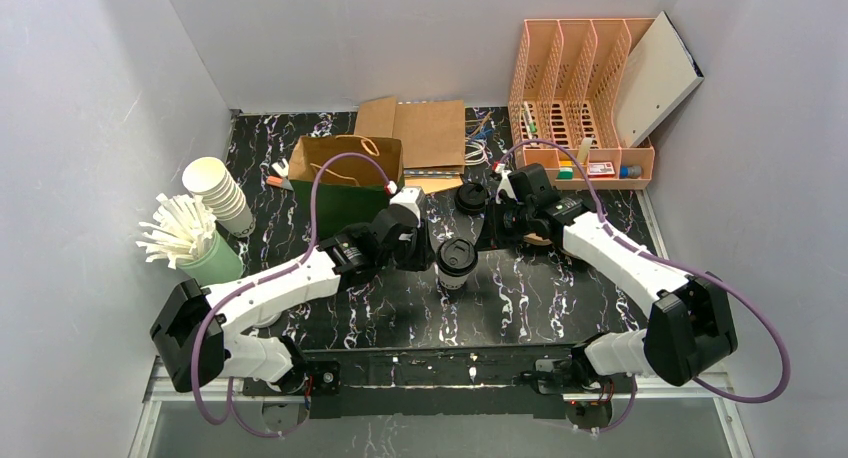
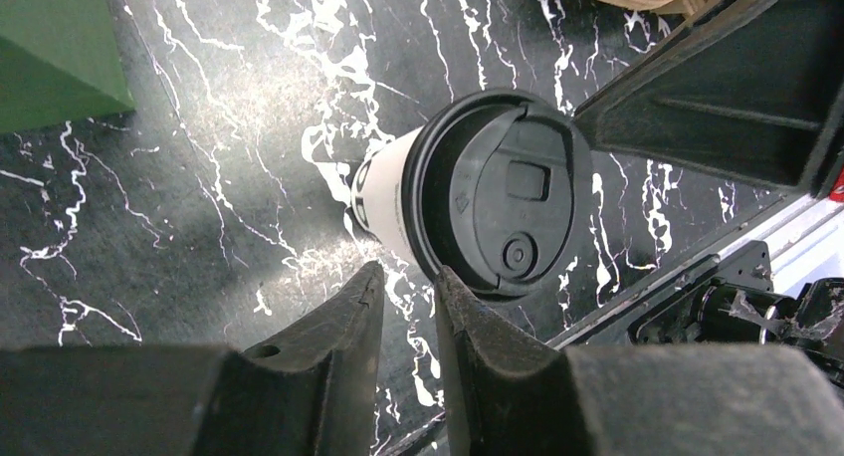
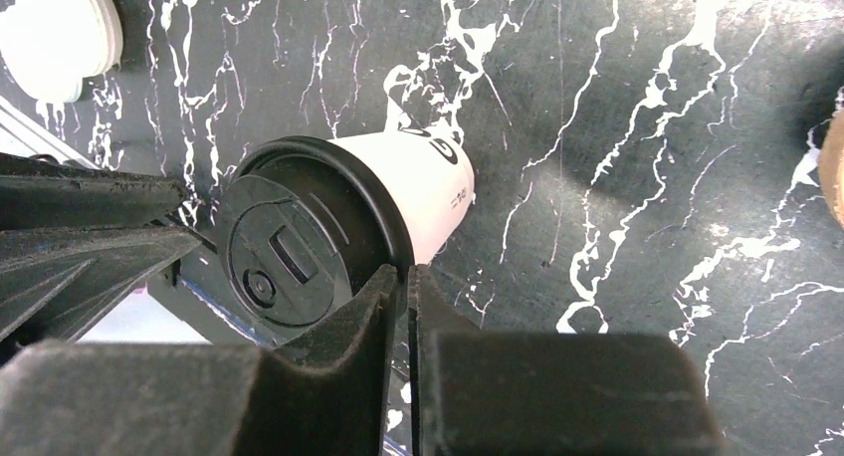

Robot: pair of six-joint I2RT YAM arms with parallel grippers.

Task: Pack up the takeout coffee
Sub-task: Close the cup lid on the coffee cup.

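Black-lidded white paper cup [image 1: 457, 261] stands on black marble counter [image 1: 520, 288] near green paper bag [image 1: 340, 206], not bagged yet. Empty left gripper [image 2: 408, 275] slightly parted; empty right gripper [image 3: 406, 274] almost closed.

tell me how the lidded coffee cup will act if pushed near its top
Likely tippy: the coffee cup stands tall on a narrow base. Its white paper wall probably dents if squeezed hard. The black lid looks smooth, maybe slippery.
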